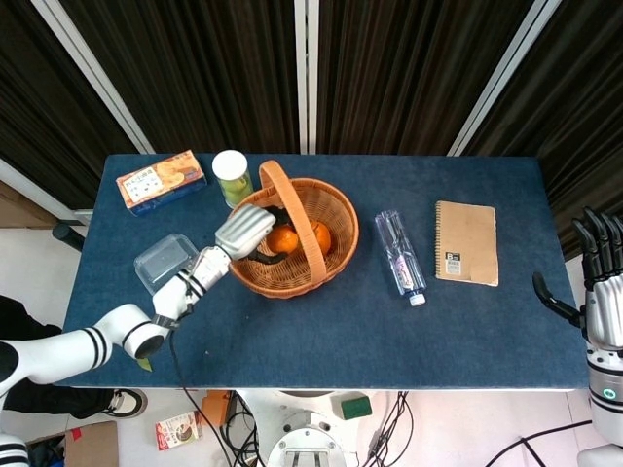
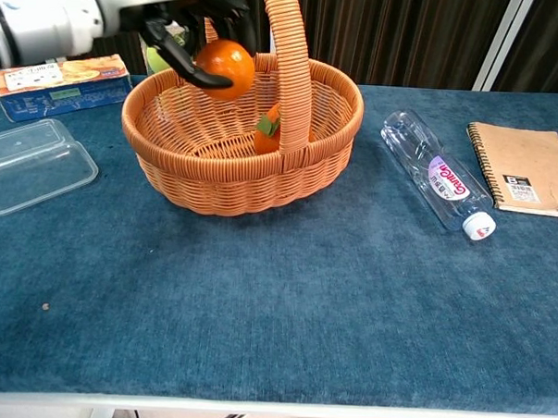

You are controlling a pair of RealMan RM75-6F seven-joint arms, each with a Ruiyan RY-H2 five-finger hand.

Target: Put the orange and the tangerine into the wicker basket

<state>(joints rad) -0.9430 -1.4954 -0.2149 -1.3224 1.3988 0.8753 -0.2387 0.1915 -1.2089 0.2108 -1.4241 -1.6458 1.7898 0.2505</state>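
Holding the orange (image 2: pixel 224 67) in our left hand (image 1: pixel 249 230) above the wicker basket (image 2: pixel 234 184); our right hand (image 1: pixel 602 282) hangs empty, fingers apart.

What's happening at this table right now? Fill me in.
The robot's left hand is holding an orange over the wicker basket, not yet let go. A second orange fruit with a green leaf, apparently the tangerine, already lies inside the basket by the handle. The right hand hangs off the table's right edge, fingers apart and holding nothing. A water bottle, notebook, clear plastic container and cracker box sit untouched around the basket.
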